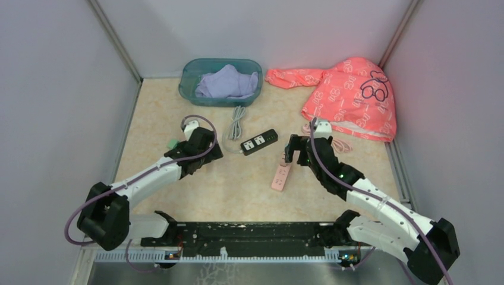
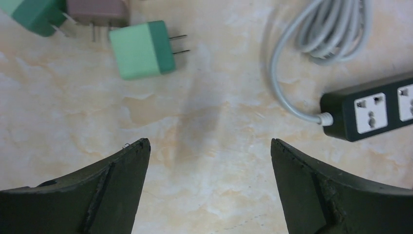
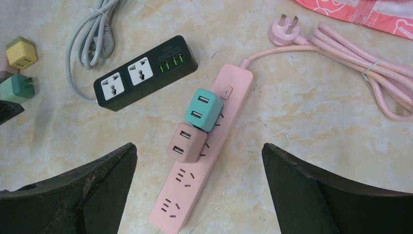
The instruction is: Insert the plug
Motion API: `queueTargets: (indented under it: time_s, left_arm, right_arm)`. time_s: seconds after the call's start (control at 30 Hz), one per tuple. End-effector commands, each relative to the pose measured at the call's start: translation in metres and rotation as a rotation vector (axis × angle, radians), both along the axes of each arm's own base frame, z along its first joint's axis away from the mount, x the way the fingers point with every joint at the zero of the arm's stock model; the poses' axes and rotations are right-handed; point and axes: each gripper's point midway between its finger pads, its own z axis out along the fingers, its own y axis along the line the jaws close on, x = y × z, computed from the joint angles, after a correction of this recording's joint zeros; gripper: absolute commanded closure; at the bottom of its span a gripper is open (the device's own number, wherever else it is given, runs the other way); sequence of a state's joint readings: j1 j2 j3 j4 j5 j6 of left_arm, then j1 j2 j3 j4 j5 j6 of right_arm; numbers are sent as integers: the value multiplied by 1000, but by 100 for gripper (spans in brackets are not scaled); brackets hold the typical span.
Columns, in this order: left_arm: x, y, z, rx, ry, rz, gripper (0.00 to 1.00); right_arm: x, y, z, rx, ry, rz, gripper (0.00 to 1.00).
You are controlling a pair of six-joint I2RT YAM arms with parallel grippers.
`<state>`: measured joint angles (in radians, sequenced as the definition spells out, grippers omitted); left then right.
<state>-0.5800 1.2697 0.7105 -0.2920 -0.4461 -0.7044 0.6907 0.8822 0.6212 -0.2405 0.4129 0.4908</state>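
Left gripper (image 2: pixel 209 144): hovering over the table (image 2: pixel 209 97), jaws spread wide and gripping nothing.
Green plug (image 2: pixel 142 50): lying loose on its side beyond the left fingers, prongs pointing toward the black strip (image 2: pixel 370 112).
Right gripper (image 3: pixel 198 146): hanging above the pink strip (image 3: pixel 187 195), jaws released and empty.
Teal plug (image 3: pixel 203 109), brown plug (image 3: pixel 186 142): sitting in the pink strip, just beside each other.
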Motion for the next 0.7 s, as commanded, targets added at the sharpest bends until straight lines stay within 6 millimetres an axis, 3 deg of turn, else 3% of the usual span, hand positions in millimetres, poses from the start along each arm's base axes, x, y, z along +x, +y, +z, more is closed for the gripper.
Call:
queueTargets:
  time_s: [0.0, 0.17, 0.37, 0.67]
  left_arm:
    - [8, 27, 9, 15, 8, 129, 1]
    - [16, 49, 5, 17, 39, 243, 0]
    - [33, 61, -1, 22, 69, 276, 0]
    - [54, 70, -22, 6, 127, 286, 12]
  right_arm:
    - [6, 8, 16, 43, -80, 36, 1]
    - [5, 7, 9, 33, -75, 44, 1]
    - [4, 3, 5, 16, -78, 37, 1]
    - [4, 3, -1, 7, -74, 43, 1]
